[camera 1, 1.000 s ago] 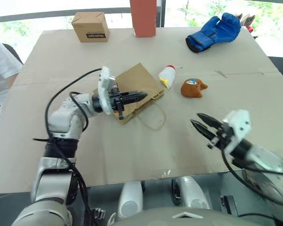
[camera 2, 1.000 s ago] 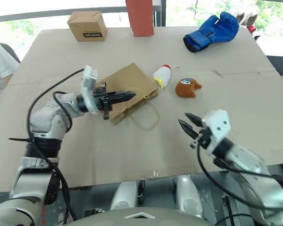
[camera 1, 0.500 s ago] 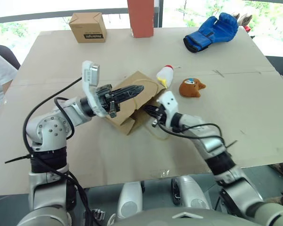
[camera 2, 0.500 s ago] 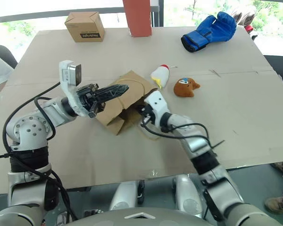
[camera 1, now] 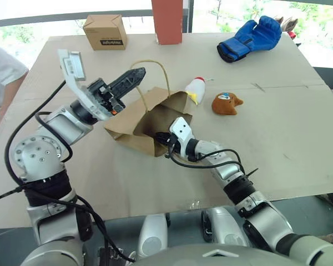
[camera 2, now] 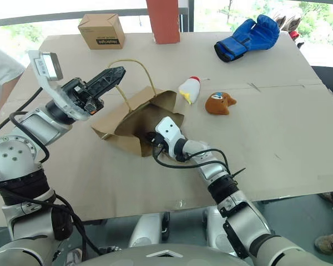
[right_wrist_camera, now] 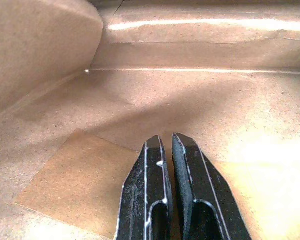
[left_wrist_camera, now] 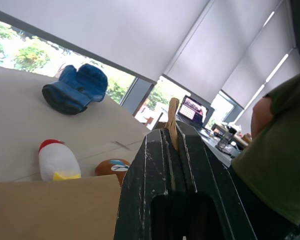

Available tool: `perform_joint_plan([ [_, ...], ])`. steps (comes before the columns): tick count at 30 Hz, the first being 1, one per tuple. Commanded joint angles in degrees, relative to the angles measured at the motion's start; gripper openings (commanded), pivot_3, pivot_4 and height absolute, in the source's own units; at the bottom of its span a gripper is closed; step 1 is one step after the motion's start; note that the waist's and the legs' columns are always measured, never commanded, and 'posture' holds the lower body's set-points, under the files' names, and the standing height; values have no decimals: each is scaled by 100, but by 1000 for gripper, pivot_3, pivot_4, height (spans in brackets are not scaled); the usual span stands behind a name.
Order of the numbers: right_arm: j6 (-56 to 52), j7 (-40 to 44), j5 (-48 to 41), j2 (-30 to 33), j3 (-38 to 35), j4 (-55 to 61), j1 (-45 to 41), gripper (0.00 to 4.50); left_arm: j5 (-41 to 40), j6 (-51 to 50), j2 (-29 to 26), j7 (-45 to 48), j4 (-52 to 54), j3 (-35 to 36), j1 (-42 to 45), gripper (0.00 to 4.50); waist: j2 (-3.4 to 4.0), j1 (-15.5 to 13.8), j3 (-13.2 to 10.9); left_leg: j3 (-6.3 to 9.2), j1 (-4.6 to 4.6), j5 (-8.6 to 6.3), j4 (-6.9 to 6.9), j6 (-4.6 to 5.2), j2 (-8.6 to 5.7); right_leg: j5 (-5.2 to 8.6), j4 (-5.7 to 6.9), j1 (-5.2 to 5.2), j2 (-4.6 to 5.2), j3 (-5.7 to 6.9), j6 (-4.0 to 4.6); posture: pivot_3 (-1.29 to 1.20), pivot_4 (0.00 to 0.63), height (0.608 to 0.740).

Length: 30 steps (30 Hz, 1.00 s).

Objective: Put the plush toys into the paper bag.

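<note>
The brown paper bag (camera 1: 134,123) lies on its side at the table's middle, its mouth gaping toward me. My left gripper (camera 1: 139,72) is raised above it, shut on one loop handle (left_wrist_camera: 173,107), which is pulled up and taut. My right gripper (right_wrist_camera: 166,139) reaches into the bag's mouth, shut with nothing between its fingers, over the bag's inner paper wall. Two plush toys lie on the table just right of the bag: a white one with a red top (camera 1: 196,90) and a brown one with a blue-white face (camera 1: 226,103).
A blue boxing glove (camera 1: 251,36) lies at the far right. A small cardboard box (camera 1: 105,31) and a tall red-brown box (camera 1: 167,21) stand at the far edge. One person stands at the table's left (camera 1: 0,72), and the left wrist view shows a person (left_wrist_camera: 275,150).
My left gripper has lifted the handle up and left, and the bag's mouth has opened. My right arm has swung in from the right, and its gripper now sits inside the bag's mouth.
</note>
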<state>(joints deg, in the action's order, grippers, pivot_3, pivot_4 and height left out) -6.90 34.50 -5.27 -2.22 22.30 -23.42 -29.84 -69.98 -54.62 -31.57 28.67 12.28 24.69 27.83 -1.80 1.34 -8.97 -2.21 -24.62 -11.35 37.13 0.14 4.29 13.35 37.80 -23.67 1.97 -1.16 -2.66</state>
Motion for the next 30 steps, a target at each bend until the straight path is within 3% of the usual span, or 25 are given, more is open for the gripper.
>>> perform_joint_plan([
  [1, -268, 126, -91, 184, -182, 566, 170, 69, -89, 136, -70, 3, 286, 74, -136, 0, 1, -34, -1, -2, 0, 0, 0, 0, 0, 0, -1, -1, 1, -1, 0, 0, 150, 740],
  [7, -1461, 590, -812, 617, -500, 2237, 155, 69, 214, 420, -43, 43, 167, -16, -225, 0, 4, -54, -7, -6, -7, 0, -1, -1, 0, 7, 2, -12, 1, -1, 13, 0, 150, 740],
  [10, -2082, 802, -1247, 1034, -699, 3285, 164, 1360, 350, 568, 8, 76, 102, -100, -180, 0, 5, -56, -7, -8, -7, 0, -8, -1, 1, 6, 0, -15, 0, -2, 10, 0, 150, 740],
  [11, -2256, 736, -1424, 1139, -911, 3636, 133, 1473, 409, 632, 44, 75, 82, -131, -158, 0, 3, -56, -6, -8, -7, 0, -11, -1, 1, 6, -1, -15, 0, -2, 9, 0, 150, 740],
  [12, -2378, 680, -1545, 1197, -1062, 3860, 112, 2249, 449, 677, 69, 74, 70, -152, -145, 0, 10, -64, -10, -7, -5, 0, -14, -1, 1, 5, -3, -15, -1, -1, 9, 0, 150, 740],
  [13, -2541, 586, -1624, 1311, -1223, 4104, 73, 2446, 506, 741, 99, 71, 51, -175, -130, 0, 10, -73, -10, -8, -8, 0, -15, -1, 1, 6, -4, -16, 0, -1, 10, 0, 150, 740],
  [15, -2857, 391, -1714, 1589, -1567, 4486, -51, 3526, 628, 859, 150, 78, 23, -223, -110, 0, 9, -73, -10, -10, -8, 0, -14, -1, 0, 6, -6, -16, 0, -2, 11, 0, 150, 740],
  [17, -3227, 134, -1631, 2018, -1952, 4641, -299, 4335, 742, 983, 211, 75, 19, -281, -104, 0, 10, -74, -12, -15, -9, 0, -13, -1, 0, 7, -8, -16, 1, -6, 13, 0, 150, 740],
  [20, -3690, -390, -1034, 2664, -2042, 4318, -734, 4335, 827, 1082, 273, 80, 44, -317, -119, 0, 9, -71, -12, -24, -8, 0, -12, -1, 0, 9, -11, -18, 3, -11, 16, 0, 150, 740],
  [23, -4014, -645, -606, 2986, -1861, 3107, -1152, 4335, 815, 1137, 341, 49, 86, -312, -129, 0, 8, -57, -12, -28, -7, 0, -17, -1, 0, 9, -13, -22, 3, -15, 17, 0, 150, 740],
  [27, -3598, -454, -276, 2842, -1479, 1117, -1628, 4335, 758, 1159, 429, 22, 163, -327, -130, 0, 6, -47, -13, -37, -6, 1, -24, 0, -1, 9, -19, -23, 1, -25, 17, 0, 150, 740],
  [30, -3330, -209, -227, 2655, -1377, 293, -1847, 4335, 721, 1153, 443, 27, 202, -337, -129, 0, 9, -27, -16, -43, -13, 0, -35, 1, -2, 3, -26, -34, -2, -33, 5, 0, 150, 740],
])
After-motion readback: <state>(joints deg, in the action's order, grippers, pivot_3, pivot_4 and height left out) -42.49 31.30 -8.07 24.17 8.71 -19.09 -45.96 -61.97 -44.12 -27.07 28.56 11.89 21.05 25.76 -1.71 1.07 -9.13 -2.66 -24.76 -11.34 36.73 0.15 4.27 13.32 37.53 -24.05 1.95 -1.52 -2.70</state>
